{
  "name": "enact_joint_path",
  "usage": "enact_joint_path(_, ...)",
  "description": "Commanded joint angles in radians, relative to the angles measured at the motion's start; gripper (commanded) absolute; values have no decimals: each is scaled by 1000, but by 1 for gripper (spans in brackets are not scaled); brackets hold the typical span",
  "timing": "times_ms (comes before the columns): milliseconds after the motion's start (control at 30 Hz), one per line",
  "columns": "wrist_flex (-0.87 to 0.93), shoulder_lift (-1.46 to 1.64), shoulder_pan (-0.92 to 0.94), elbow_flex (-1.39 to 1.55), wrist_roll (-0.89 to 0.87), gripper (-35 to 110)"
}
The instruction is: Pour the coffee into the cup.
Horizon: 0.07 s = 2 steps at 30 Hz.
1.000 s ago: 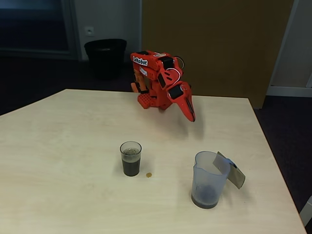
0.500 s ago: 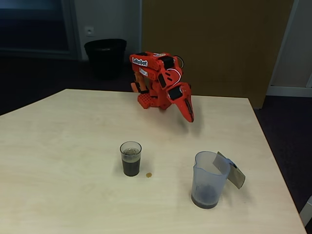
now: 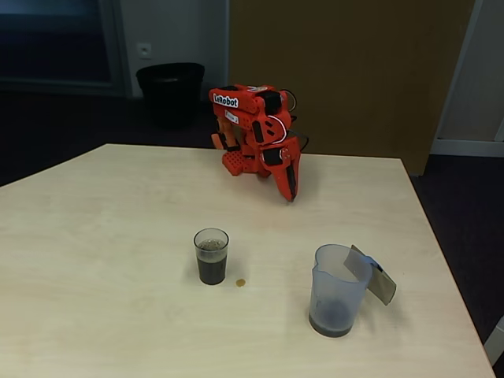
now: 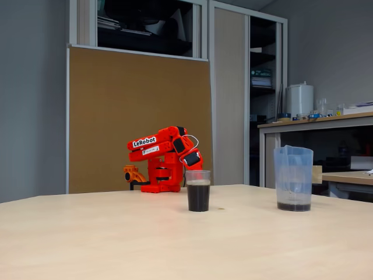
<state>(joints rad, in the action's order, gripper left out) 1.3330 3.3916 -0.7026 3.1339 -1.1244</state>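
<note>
Nearest the camera in a fixed view, the jug (image 3: pixel 339 291) stands upright on the counter (image 3: pixel 118 315), a thin dark residue at its bottom and its handle tab pointing right. Further in and to the left, well apart from it, the cup (image 3: pixel 211 256) stands upright, the coffee (image 3: pixel 211 268) filling most of it; a small brown drop (image 3: pixel 240 282) lies just beside it. At the far edge the orange arm (image 3: pixel 252 130) is folded low near its base, its gripper (image 3: pixel 289 185) pointing down, fingers pressed together on nothing. The pour looks finished; judging by this, the remaining move is only for the arm to settle at rest.
</note>
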Motion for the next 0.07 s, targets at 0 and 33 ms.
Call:
enact_joint_path(0,20,-6,6,6,-21,0)
enact_joint_path(33,17,-6,5,6,-17,1)
